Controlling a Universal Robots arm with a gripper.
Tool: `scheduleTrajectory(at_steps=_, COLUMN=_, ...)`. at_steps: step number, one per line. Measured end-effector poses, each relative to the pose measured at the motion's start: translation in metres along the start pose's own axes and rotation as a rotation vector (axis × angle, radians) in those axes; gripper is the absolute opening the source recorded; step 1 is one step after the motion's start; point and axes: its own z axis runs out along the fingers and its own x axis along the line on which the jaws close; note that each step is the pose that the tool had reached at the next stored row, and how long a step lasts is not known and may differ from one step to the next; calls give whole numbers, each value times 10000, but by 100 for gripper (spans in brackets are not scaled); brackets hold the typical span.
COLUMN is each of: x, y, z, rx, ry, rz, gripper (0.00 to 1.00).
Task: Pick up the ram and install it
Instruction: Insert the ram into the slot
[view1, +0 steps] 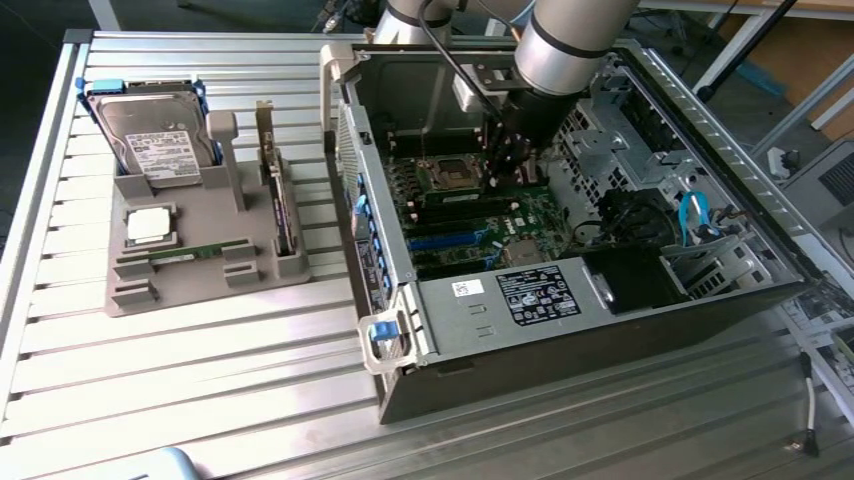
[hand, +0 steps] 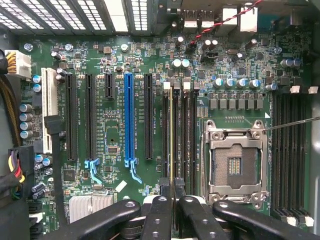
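Green ram (hand: 171, 130), edge-on, sits clamped in the hand (hand: 172, 192), lined along the memory slots (hand: 188, 135) beside the processor socket (hand: 235, 165).

A: What sits on the slatted metal table (view1: 200, 390)?
B: A grey holder (view1: 200, 295) carrying a hard drive (view1: 158, 140), a square silver processor chip (view1: 150, 225) and an upright dark expansion card (view1: 280, 205). Just beside it, toward the exterior view's right, is an open computer case (view1: 667, 320).
A: And inside?
B: A green motherboard (hand: 115, 55) with a blue slot (hand: 129, 120) and an empty processor socket (hand: 234, 162).
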Motion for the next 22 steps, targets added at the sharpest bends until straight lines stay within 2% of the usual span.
scheduleTrajectory(at_steps=19, x=4, y=-1, z=76, rx=0, ry=0, rz=17, gripper=12)
scheduleTrajectory(at_steps=22, x=4, y=-10, z=76, rx=-23, ry=0, rz=17, gripper=12)
